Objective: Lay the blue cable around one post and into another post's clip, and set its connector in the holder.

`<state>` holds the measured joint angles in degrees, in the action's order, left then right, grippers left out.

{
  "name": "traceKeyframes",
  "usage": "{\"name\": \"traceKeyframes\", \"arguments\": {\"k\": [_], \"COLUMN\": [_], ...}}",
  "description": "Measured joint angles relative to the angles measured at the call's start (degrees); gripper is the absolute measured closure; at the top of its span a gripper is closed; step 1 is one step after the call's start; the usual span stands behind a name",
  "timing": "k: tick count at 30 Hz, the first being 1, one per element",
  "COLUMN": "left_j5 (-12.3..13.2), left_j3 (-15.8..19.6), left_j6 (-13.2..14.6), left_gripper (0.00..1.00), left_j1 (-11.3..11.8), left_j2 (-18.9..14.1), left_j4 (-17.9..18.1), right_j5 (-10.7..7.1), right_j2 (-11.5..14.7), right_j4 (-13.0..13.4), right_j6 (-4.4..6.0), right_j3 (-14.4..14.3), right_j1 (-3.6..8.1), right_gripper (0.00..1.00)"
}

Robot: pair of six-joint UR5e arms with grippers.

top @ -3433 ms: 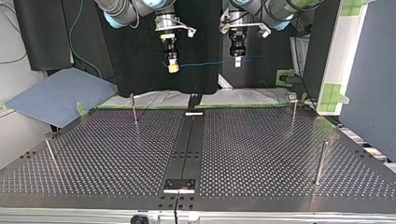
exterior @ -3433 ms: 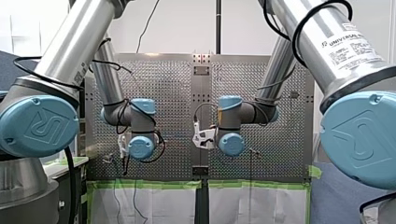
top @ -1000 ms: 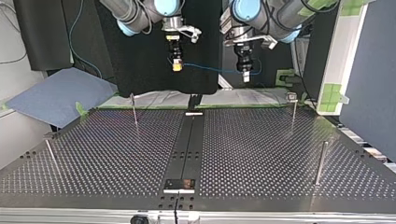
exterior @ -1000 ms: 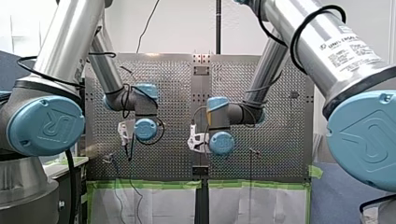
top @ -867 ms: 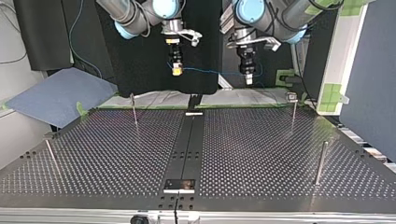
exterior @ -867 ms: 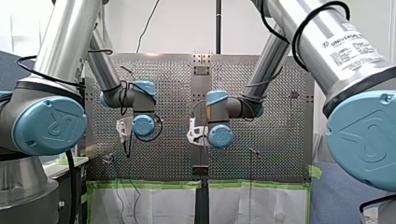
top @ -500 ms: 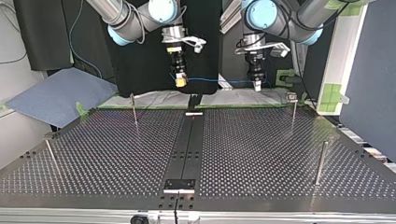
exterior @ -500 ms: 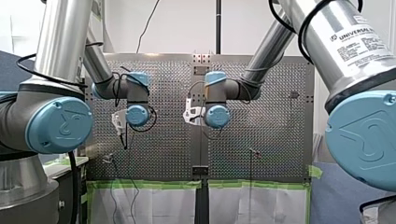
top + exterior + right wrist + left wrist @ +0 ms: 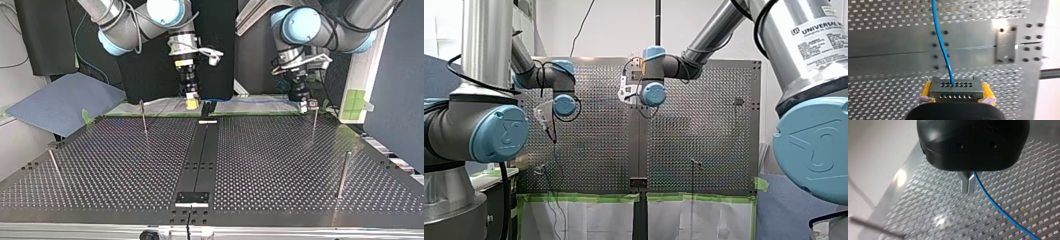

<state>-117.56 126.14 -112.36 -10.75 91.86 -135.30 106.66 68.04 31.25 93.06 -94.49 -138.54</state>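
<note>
In the right wrist view my right gripper (image 9: pixel 956 100) is shut on the grey connector (image 9: pixel 956 88), which sits between its yellow pads (image 9: pixel 926 91). The blue cable (image 9: pixel 941 42) runs out of the connector, away over the table. In the top view that gripper (image 9: pixel 191 103) hangs just above the table's far edge, beside the small plate (image 9: pixel 207 121) on the centre strip. My left gripper (image 9: pixel 967 187) has its metal fingers shut on the blue cable (image 9: pixel 998 210), which trails off to one side. In the top view it (image 9: pixel 302 106) is right next to the clip-topped post (image 9: pixel 313 117).
Three more thin posts stand on the perforated table (image 9: pixel 280 165): one at the top view's far left (image 9: pixel 143 117), one near left (image 9: pixel 54 167) and one near right (image 9: pixel 343 175). A dark plate (image 9: pixel 192 198) sits on the centre strip near the front edge.
In the top view both grippers have come down toward the table's far edge. My left gripper has also shifted toward the view's right, up to the clip post. The cable stays held.
</note>
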Motion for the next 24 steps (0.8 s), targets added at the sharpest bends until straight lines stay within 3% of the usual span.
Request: {"name": "traceKeyframes", "arguments": {"k": [6,13,24], "left_j5": [-0.48,-0.51,-0.44], "left_j3": [-0.38,-1.38,-6.64], "left_j6": [-2.76,-4.33,-5.98], "left_gripper": [1.0,1.0,1.0], "left_j1": [2.9,5.91,6.8], "left_j2": [-2.9,-6.54,-12.42], "left_j4": [-2.9,-6.53,-11.95], "right_j5": [-0.47,-2.47,-5.94], "right_j2": [1.45,1.7,1.71], "right_j4": [-2.62,-4.02,-6.17], "right_j6": [-0.75,-2.28,-3.81], "right_j3": [3.12,6.25,11.79], "right_j1": [-0.01,-0.26,-0.61], "right_gripper": [0.98,0.98,0.98]}}
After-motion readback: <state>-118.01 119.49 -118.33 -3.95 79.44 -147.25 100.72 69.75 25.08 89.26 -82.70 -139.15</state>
